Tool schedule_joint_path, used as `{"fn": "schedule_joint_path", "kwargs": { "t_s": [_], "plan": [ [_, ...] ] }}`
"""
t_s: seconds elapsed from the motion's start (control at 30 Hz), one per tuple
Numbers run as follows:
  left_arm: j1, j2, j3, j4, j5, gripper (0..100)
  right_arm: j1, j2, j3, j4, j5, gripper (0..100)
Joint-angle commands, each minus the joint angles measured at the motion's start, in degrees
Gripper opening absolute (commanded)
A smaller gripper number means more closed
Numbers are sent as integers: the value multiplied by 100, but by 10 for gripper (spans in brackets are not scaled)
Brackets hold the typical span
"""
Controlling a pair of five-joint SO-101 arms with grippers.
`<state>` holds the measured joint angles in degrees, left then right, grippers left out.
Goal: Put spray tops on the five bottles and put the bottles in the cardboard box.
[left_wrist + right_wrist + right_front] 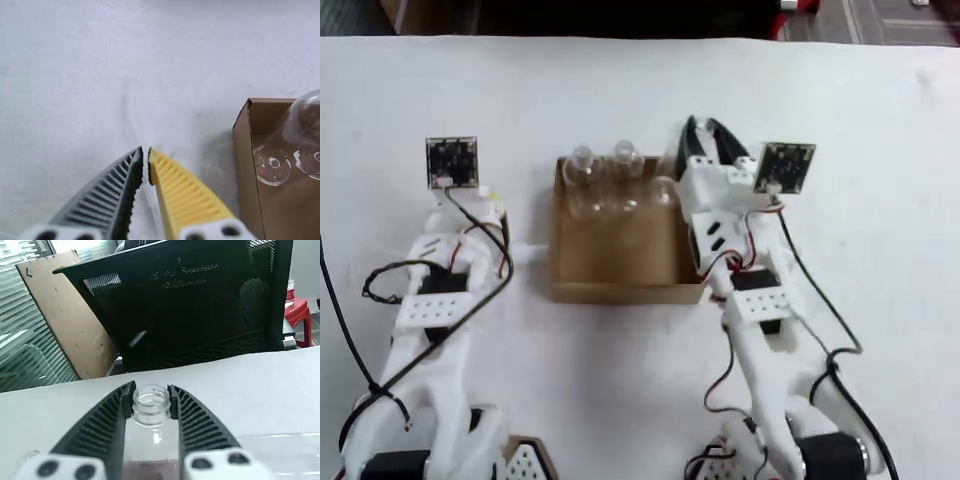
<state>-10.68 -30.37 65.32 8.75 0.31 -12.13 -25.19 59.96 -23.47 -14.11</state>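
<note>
The cardboard box lies open in the middle of the table. Clear glass bottles stand together at its far end, without tops. At the box's far right corner my right gripper is shut on the neck of a clear bottle. That neck is open and bare, and the bottle's body runs back between the fingers. My left gripper rests shut and empty on the white table, left of the box. Two bottle bases show inside that corner.
Past the table's far edge stands a black mesh chair, with a brown board leaning beside it. A red stool is farther right. Cables trail along both arms. White table stretches all round the box.
</note>
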Motion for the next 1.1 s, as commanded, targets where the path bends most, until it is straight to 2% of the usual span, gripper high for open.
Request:
{"fn": "schedule_joint_path", "kwargs": {
  "t_s": [0.0,0.17,0.33,0.57,1.07],
  "plan": [
    [40,-31,-158,-167,-53,20,57,286,-316,-532,185,16],
    [40,-31,-167,-167,-53,20,-207,796,-334,-954,721,16],
    [40,-31,-167,-167,-53,20,-198,1358,-501,-1622,791,16],
    [40,-31,-167,-167,-53,20,-356,2000,-598,-2141,1538,16],
    [48,-31,-167,-167,-53,20,-374,2853,-607,-2941,1591,16]
  ]
}}
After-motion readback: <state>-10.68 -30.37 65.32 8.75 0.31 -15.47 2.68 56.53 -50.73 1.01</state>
